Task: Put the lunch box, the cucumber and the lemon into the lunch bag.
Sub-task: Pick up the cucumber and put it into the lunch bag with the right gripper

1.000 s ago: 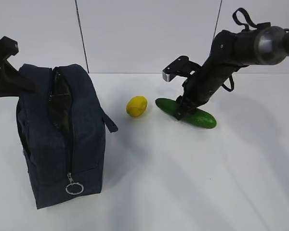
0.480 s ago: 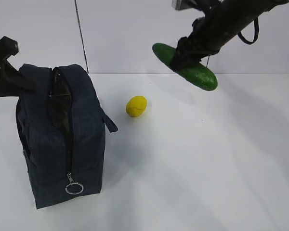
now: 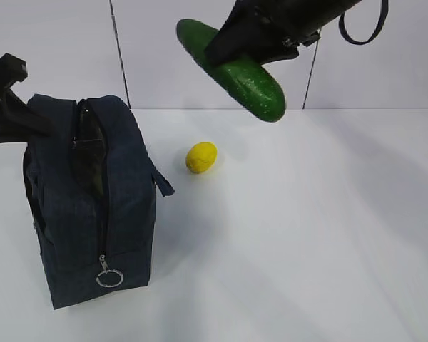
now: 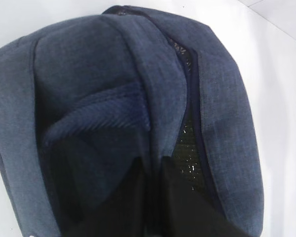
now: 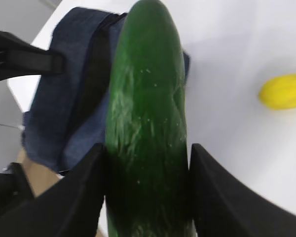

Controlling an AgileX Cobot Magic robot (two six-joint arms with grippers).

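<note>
While airborne, cucumber (image 5: 147,123) clamped between right fingers (image 5: 84,197), left fingers closed, unseen

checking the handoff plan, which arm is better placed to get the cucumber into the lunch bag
Right. The right gripper already grips the cucumber, raised above the table and near the lunch bag. The left arm is at the bag's far side, apparently holding its unzipped top open.

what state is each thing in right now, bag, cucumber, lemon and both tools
lunch bag: upright on the table, top zipper open
cucumber: off the table, tilted, gripped near its middle
lemon: lying on the table, untouched
right tool: shut on the cucumber, one finger each side
left tool: shut, at the bag's far side, seemingly pinching its fabric
</note>
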